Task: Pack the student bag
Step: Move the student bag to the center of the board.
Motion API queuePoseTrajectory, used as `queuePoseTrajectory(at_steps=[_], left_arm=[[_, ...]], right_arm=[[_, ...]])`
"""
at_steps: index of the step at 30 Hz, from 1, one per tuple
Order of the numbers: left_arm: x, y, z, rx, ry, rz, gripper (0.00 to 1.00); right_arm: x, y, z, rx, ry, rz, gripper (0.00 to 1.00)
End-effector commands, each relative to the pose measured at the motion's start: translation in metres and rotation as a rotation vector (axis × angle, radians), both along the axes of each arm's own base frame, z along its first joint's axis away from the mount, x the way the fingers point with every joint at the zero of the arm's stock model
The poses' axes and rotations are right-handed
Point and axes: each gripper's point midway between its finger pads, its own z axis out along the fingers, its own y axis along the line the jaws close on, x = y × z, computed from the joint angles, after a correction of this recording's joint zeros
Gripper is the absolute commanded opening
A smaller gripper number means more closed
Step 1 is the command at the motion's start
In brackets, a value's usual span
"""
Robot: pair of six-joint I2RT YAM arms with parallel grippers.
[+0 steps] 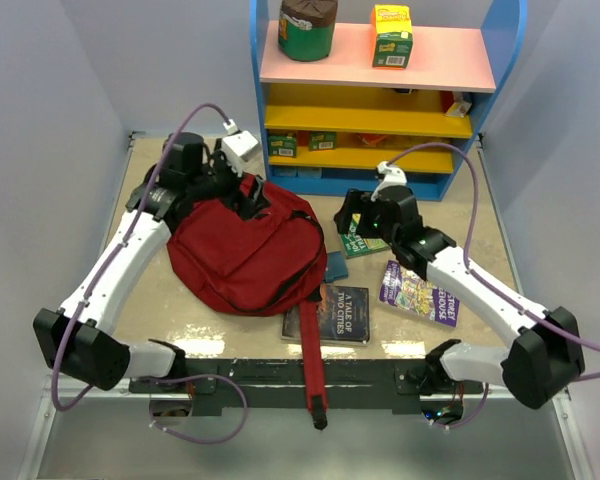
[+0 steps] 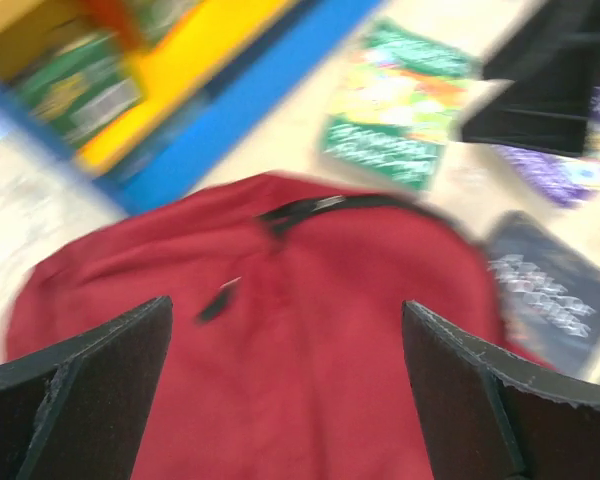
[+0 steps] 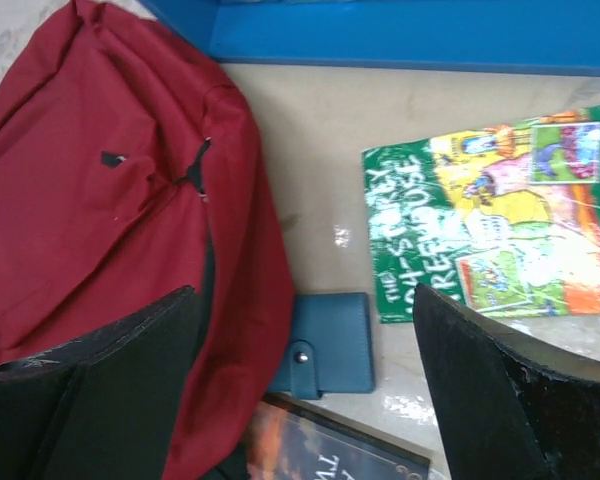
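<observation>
The student bag [image 1: 242, 250], a dark red backpack, lies flat on the left half of the table, one long strap [image 1: 313, 350] running over the near edge. My left gripper [image 1: 235, 188] hovers over the bag's far top edge. In the blurred left wrist view it [image 2: 285, 385] is open and empty above the red fabric [image 2: 310, 300] and a dark zipper [image 2: 320, 207]. My right gripper [image 1: 355, 225] is to the right of the bag. It [image 3: 305, 390] is open and empty above a small blue snap case [image 3: 330, 345] that touches the bag's edge [image 3: 100, 200].
A green picture book [image 1: 360, 240] [image 3: 490, 220], a purple book [image 1: 418, 292] and a dark "A Tale of Two Cities" book [image 1: 330, 312] lie right of and in front of the bag. A blue shelf unit [image 1: 380, 185] with boxes stands at the back.
</observation>
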Motion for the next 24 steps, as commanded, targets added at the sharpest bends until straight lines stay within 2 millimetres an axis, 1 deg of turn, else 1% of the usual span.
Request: queuePoseTrajectory(at_steps=[1, 2, 3, 4, 5, 6, 7, 8, 9, 10, 11, 12, 14, 15, 16, 18, 19, 20, 21, 22, 24], left_arm=[[0.028, 0.035, -0.044, 0.089, 0.032, 0.074, 1.0], [0.037, 0.045, -0.06, 0.106, 0.058, 0.097, 1.0], [0.044, 0.048, -0.068, 0.108, 0.06, 0.112, 1.0], [0.048, 0.056, -0.08, 0.116, 0.081, 0.132, 1.0], [0.054, 0.058, -0.096, 0.128, 0.109, 0.14, 1.0], [0.06, 0.06, -0.101, 0.13, 0.11, 0.149, 1.0], [0.063, 0.063, -0.108, 0.136, 0.12, 0.155, 0.99], [0.067, 0.065, -0.119, 0.141, 0.146, 0.157, 0.98], [0.071, 0.065, -0.122, 0.138, 0.149, 0.158, 0.96], [0.071, 0.065, -0.126, 0.127, 0.159, 0.143, 0.93], [0.071, 0.064, -0.133, 0.127, 0.176, 0.127, 0.87], [0.069, 0.065, -0.136, 0.13, 0.185, 0.115, 0.85], [0.06, 0.062, -0.142, 0.137, 0.183, 0.047, 0.81], [0.056, 0.061, -0.145, 0.141, 0.185, 0.03, 0.81], [0.049, 0.06, -0.151, 0.147, 0.186, 0.002, 0.81], [0.039, 0.06, -0.159, 0.152, 0.206, -0.027, 0.83], [0.032, 0.059, -0.166, 0.15, 0.222, -0.05, 0.83], [0.026, 0.058, -0.17, 0.15, 0.242, -0.064, 0.84], [0.02, 0.057, -0.176, 0.146, 0.26, -0.083, 0.84], [0.016, 0.057, -0.181, 0.147, 0.272, -0.089, 0.85], [0.01, 0.059, -0.194, 0.158, 0.296, -0.087, 0.86]], right_arm=[[0.01, 0.047, 0.031, 0.062, -0.045, 0.082, 0.91], [0.011, 0.054, 0.031, 0.058, -0.044, 0.092, 0.91], [0.007, 0.068, 0.037, 0.059, -0.049, 0.122, 0.91], [0.008, 0.075, 0.028, 0.041, -0.03, 0.133, 0.91], [0.002, 0.086, 0.027, 0.032, -0.028, 0.153, 0.91], [0.002, 0.09, 0.025, 0.021, -0.021, 0.156, 0.91], [0.001, 0.094, 0.016, 0.003, -0.004, 0.16, 0.91], [-0.003, 0.1, 0.01, -0.011, 0.012, 0.173, 0.91], [-0.005, 0.1, 0.005, -0.028, 0.026, 0.17, 0.9], [-0.006, 0.101, 0.0, -0.036, 0.036, 0.171, 0.9], [-0.009, 0.104, -0.01, -0.052, 0.054, 0.174, 0.89], [-0.012, 0.102, -0.018, -0.07, 0.073, 0.168, 0.89], [-0.017, 0.104, -0.034, -0.103, 0.107, 0.166, 0.87], [-0.02, 0.102, -0.043, -0.125, 0.125, 0.164, 0.87], [-0.02, 0.099, -0.047, -0.142, 0.127, 0.146, 0.86], [-0.027, 0.1, -0.055, -0.155, 0.136, 0.152, 0.81], [-0.028, 0.1, -0.056, -0.154, 0.136, 0.148, 0.78], [-0.032, 0.1, -0.059, -0.153, 0.14, 0.153, 0.72], [-0.032, 0.101, -0.056, -0.14, 0.131, 0.152, 0.68], [-0.034, 0.101, -0.058, -0.138, 0.133, 0.156, 0.61], [-0.035, 0.099, -0.06, -0.139, 0.137, 0.156, 0.57]])
